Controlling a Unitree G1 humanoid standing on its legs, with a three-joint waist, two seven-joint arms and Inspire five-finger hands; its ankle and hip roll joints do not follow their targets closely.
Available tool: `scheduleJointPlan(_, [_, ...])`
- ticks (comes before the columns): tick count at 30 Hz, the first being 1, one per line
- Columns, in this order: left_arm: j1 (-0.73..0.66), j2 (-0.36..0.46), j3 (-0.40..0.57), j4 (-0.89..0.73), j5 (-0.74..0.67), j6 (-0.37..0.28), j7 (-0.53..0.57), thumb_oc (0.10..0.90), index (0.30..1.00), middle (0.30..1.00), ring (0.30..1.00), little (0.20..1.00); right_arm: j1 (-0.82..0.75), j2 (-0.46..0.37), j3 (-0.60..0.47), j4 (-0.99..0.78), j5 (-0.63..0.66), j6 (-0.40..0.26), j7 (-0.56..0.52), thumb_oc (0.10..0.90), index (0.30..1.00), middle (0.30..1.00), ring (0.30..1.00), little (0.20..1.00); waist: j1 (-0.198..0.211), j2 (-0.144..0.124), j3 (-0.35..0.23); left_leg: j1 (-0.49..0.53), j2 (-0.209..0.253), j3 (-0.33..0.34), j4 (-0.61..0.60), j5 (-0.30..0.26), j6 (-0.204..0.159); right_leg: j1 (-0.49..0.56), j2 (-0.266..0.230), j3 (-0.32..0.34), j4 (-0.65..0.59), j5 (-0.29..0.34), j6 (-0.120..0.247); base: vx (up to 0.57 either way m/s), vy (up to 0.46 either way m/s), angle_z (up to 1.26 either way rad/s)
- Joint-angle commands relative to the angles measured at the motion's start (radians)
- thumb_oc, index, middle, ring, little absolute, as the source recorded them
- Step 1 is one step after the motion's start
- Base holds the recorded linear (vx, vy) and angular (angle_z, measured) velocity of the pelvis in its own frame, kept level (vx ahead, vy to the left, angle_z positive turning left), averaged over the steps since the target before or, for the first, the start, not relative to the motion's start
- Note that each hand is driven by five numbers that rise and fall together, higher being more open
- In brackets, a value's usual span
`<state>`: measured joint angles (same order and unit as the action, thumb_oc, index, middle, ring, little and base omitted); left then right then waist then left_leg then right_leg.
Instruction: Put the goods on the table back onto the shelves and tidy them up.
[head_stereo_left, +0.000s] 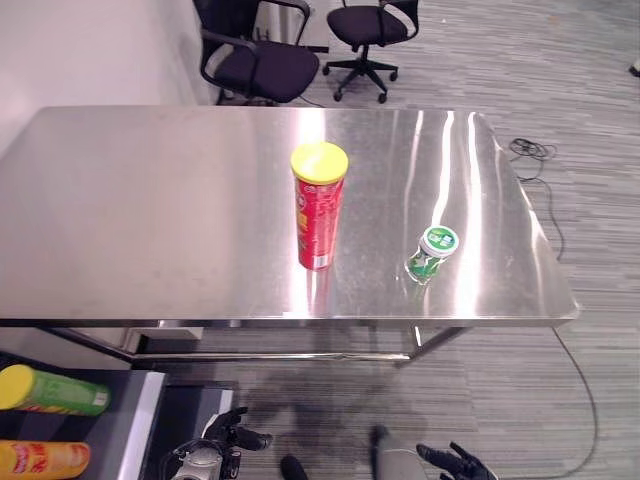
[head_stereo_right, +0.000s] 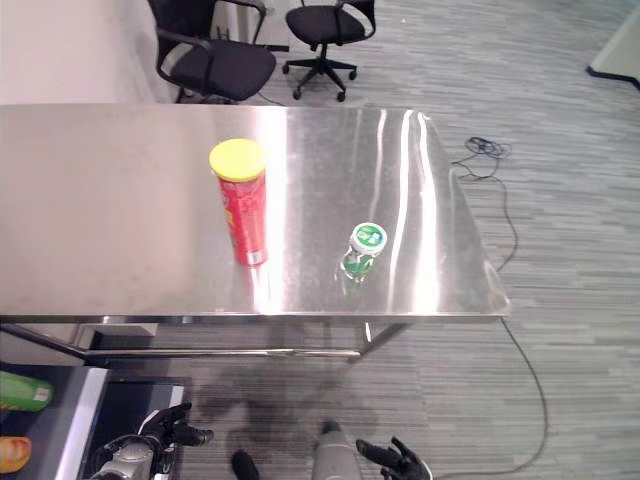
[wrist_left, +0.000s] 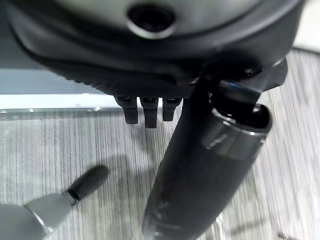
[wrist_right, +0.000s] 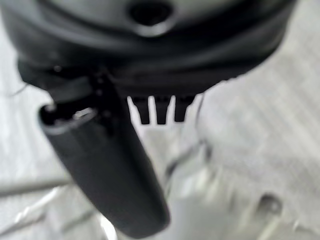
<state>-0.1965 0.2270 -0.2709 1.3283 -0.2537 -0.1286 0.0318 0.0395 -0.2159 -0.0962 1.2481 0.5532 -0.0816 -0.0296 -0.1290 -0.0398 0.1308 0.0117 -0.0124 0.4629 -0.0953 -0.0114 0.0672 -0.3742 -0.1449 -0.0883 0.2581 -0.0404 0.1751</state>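
Standing upright mid-bench (head_stereo_left: 150, 200), the tall red cardboard crisp tube with yellow lid (head_stereo_left: 318, 205) could topple if nudged high; the small green-capped jar (head_stereo_left: 431, 254) sits near it. Left robot hand (head_stereo_left: 238, 432) and right robot hand (head_stereo_left: 455, 462) hang low, fingers relaxed, empty.

Two black office chairs (head_stereo_left: 262, 62) beyond; grey, perhaps carpeted, floor (head_stereo_left: 560, 90).

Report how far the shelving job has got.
Possibly done: a green can and an orange can stand on the shelf at lower left. In hand: nothing; the left hand and right hand hang low, open. Left: the red can and green bottle stand on the table.
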Motion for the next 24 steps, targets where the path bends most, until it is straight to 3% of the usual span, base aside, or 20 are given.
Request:
scheduleJointPlan(1, [-0.025, -0.026, 0.021, 0.002, 0.039, -0.038, -0.011, 0.8, 0.9, 0.9, 0.9, 0.9, 0.053, -0.06, -0.006, 0.029, 0.011, -0.037, -0.018, 0.8, 0.9, 0.9, 0.9, 0.9, -0.019, 0.007, -0.023, -0.04, 0.093, -0.014, 0.008, 0.023, -0.117, 0.188, 0.012, 0.031, -0.15, 0.094, 0.006, 0.01, -0.092, 0.04])
scheduleJointPlan(8, [0.019, -0.028, 0.076, 0.039, 0.044, -0.03, -0.021, 0.8, 0.9, 0.9, 0.9, 0.9, 0.115, -0.083, -0.074, 0.049, 0.014, -0.04, -0.009, 0.8, 0.9, 0.9, 0.9, 0.9, -0.039, -0.003, -0.054, -0.01, 0.112, 0.016, 0.008, 0.032, -0.144, 0.237, 0.022, 0.034, -0.257, 0.142, 0.014, 0.07, -0.055, -0.34])
scheduleJointPlan(11, [0.057, -0.025, 0.123, 0.04, 0.059, -0.026, -0.028, 0.8, 0.9, 0.9, 0.9, 0.9, 0.209, -0.119, -0.191, -0.137, 0.012, -0.065, -0.039, 0.8, 0.9, 0.9, 0.9, 0.9, -0.068, -0.002, -0.069, 0.003, 0.118, 0.028, 0.008, 0.028, -0.152, 0.25, 0.024, 0.04, -0.276, 0.153, 0.021, 0.06, -0.029, -0.07])
scheduleJointPlan(14, [0.109, -0.034, 0.193, 0.009, 0.098, -0.02, -0.044, 0.8, 0.9, 0.9, 0.9, 0.9, 0.352, -0.212, -0.398, -0.589, -0.119, -0.101, -0.121, 0.8, 0.9, 0.9, 0.9, 0.9, -0.108, 0.009, -0.086, 0.013, 0.118, 0.043, 0.008, 0.022, -0.155, 0.25, 0.027, 0.06, -0.285, 0.165, 0.029, 0.05, 0.0, -0.1])
scheduleJointPlan(20, [0.13, -0.054, 0.228, -0.006, 0.123, -0.011, -0.06, 0.8, 0.9, 0.9, 0.9, 0.9, 0.41, -0.252, -0.605, -0.836, -0.216, -0.114, -0.172, 0.8, 0.9, 0.9, 0.9, 0.9, -0.135, 0.022, -0.101, 0.02, 0.12, 0.064, 0.008, 0.012, -0.154, 0.245, 0.034, 0.09, -0.296, 0.178, 0.033, 0.03, 0.008, -0.2])
scheduleJointPlan(21, [0.139, -0.058, 0.234, -0.009, 0.136, -0.01, -0.063, 0.8, 0.9, 0.9, 0.9, 0.9, 0.418, -0.277, -0.692, -0.922, -0.255, -0.137, -0.203, 0.8, 0.9, 0.9, 0.9, 0.9, -0.144, 0.024, -0.111, 0.021, 0.122, 0.069, 0.008, 0.01, -0.153, 0.243, 0.034, 0.099, -0.299, 0.181, 0.034, 0.04, -0.006, -0.14])
scheduleJointPlan(24, [0.15, -0.057, 0.251, -0.014, 0.145, -0.005, -0.063, 0.8, 0.9, 0.9, 0.9, 0.9, 0.422, -0.316, -0.803, -1.078, -0.317, -0.165, -0.237, 0.8, 0.9, 0.9, 0.9, 0.9, -0.148, 0.027, -0.124, 0.024, 0.125, 0.071, 0.008, 0.006, -0.151, 0.243, 0.036, 0.106, -0.305, 0.184, 0.036, 0.04, -0.006, -0.2])
